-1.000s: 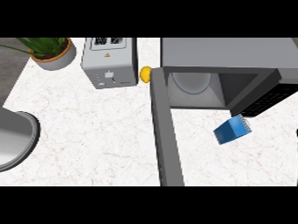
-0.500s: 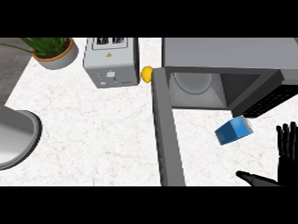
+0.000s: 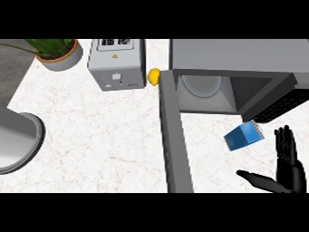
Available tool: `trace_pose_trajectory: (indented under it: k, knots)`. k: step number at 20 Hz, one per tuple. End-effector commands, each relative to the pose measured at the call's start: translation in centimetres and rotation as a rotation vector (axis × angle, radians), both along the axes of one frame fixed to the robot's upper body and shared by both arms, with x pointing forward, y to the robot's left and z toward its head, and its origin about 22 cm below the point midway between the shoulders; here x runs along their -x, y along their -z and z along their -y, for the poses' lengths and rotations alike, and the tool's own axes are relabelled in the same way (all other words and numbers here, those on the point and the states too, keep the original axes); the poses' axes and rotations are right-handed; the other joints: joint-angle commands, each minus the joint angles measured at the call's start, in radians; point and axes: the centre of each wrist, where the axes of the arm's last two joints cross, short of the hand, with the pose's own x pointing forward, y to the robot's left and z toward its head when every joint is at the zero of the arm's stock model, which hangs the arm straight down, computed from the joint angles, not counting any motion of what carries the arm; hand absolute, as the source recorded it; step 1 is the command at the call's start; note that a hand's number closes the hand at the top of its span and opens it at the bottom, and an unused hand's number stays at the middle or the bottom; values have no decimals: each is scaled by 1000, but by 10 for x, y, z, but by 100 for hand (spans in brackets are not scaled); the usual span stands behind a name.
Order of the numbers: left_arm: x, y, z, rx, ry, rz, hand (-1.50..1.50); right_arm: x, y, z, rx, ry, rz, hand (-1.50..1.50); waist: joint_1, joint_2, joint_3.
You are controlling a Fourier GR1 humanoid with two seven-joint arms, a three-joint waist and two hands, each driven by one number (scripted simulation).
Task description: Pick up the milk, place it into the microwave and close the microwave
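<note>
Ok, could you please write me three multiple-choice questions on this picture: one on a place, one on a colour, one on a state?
1. Relative to the microwave, where is the milk carton?
A. inside it
B. on the counter in front of its opening
C. on top of it

2. What colour is the milk carton?
A. blue
B. red
C. green

3. In what state is the right hand?
A. curled round the carton
B. pressing on the carton
C. open, holding nothing

Answers:
1 B: the carton lies on the white counter, outside the open cavity.
2 A: its visible faces are blue.
3 C: the fingers are straight, with a gap to the carton.
</note>
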Motion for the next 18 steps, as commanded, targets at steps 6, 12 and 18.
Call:
trace_pose_trajectory:
  k: [6,12,18]
  knots:
    - [20,-31,8,57,68,134,-150,-2,31,6,-5,-39,4,-150,-3,1,1]
    - [22,-26,6,50,55,128,-150,-25,34,-6,-78,-69,44,-150,1,6,3]
    - [29,-15,0,72,81,125,-150,-48,28,-14,-143,-106,43,150,13,6,3]
